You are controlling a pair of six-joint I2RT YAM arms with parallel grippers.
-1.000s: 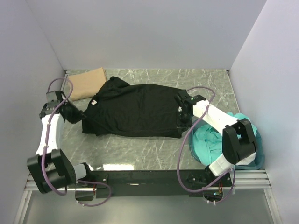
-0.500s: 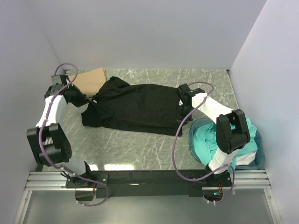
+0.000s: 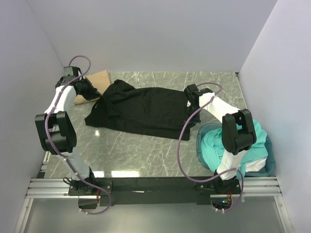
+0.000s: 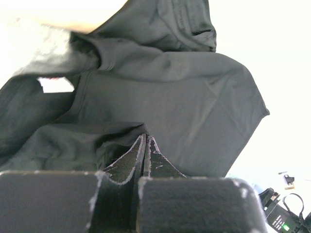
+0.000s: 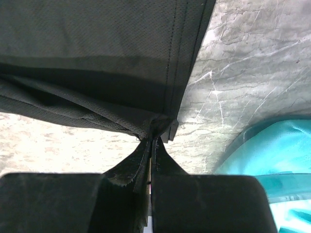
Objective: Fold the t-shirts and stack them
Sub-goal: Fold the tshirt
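Well, left hand (image 4: 146,140) & right hand (image 5: 154,135) each clenched on black t-shirt (image 3: 146,111); neck label (image 4: 56,85) prob. white, unreadable.

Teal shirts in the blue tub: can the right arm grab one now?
Probably not yet. The right claw is shut on the edge of the black shirt. The teal shirts lie in the tub beside that arm, so letting go first should free the way.

The marbled table (image 3: 146,150) carries a black shirt (image 3: 141,111) at its centre, a tan shirt (image 3: 99,77) at ten o'clock and a tub (image 3: 199,147) at four.
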